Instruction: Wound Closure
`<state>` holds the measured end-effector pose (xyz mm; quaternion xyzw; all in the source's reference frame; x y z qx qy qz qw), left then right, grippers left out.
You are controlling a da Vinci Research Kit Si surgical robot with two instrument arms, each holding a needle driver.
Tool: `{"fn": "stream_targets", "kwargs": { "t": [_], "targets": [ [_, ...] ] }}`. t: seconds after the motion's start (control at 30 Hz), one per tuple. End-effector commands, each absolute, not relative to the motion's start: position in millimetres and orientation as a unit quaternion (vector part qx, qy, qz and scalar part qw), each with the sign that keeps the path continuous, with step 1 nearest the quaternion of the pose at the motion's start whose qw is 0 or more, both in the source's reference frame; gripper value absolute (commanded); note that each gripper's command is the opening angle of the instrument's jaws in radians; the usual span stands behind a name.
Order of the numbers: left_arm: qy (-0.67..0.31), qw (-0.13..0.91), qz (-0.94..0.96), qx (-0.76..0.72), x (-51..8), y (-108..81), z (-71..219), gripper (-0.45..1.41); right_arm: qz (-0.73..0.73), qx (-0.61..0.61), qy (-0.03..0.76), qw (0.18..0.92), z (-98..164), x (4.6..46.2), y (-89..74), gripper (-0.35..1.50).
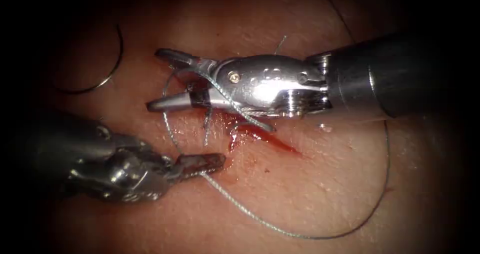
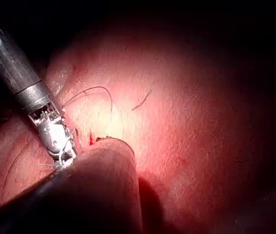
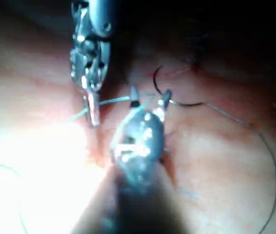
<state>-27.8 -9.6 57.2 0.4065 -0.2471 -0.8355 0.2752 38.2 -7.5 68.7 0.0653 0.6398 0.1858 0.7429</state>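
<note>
Tissue (image 1: pixel 310 184) backdrop: left gripper (image 1: pixel 202 164) clamps thread (image 1: pixel 240 209) below cut (image 1: pixel 265 139); right gripper (image 1: pixel 165 79) gapes above, thread across it; needle (image 1: pixel 107 69) lies loose far left.

The curved needle (image 1: pixel 107 64) lies free on the tissue (image 1: pixel 310 184), well left of the short cut (image 1: pixel 265 136) wet with red fluid. Thread (image 1: pixel 300 234) loops wide across the tissue right of the cut.
</note>
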Motion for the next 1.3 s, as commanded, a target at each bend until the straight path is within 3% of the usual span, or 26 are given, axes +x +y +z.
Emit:
{"fn": "stream_targets", "kwargs": {
  "t": [0.03,0.33,0.6,0.77,0.87,1.07,1.3],
  "targets": [
    [-0.248,0.274,-0.836,0.406,-28.2,-9.9,57.7,-0.45,0.180,0.072,0.634,0.749,69.1,38.0,-8.1,1.13],
    [-0.251,0.271,-0.838,0.402,-27.7,-8.5,58.5,-0.45,0.186,0.095,0.633,0.745,67.7,36.1,-9.4,0.93],
    [-0.253,0.271,-0.839,0.399,-27.6,-7.7,59.4,-0.45,0.192,0.115,0.634,0.741,67.1,35.7,-10.3,0.91],
    [-0.254,0.270,-0.840,0.396,-28.2,-7.5,60.0,-0.45,0.187,0.135,0.641,0.732,66.4,36.4,-10.5,0.49],
    [-0.255,0.268,-0.841,0.394,-28.7,-7.5,60.0,-0.45,0.186,0.143,0.643,0.729,66.2,37.1,-10.4,0.36],
    [-0.255,0.268,-0.841,0.395,-29.0,-7.6,60.0,-0.45,0.188,0.153,0.645,0.725,65.9,38.1,-10.4,0.27],
    [-0.255,0.268,-0.841,0.395,-28.9,-8.0,59.8,-0.45,0.200,0.143,0.646,0.722,66.1,38.2,-9.7,-0.33]
  ]
}}
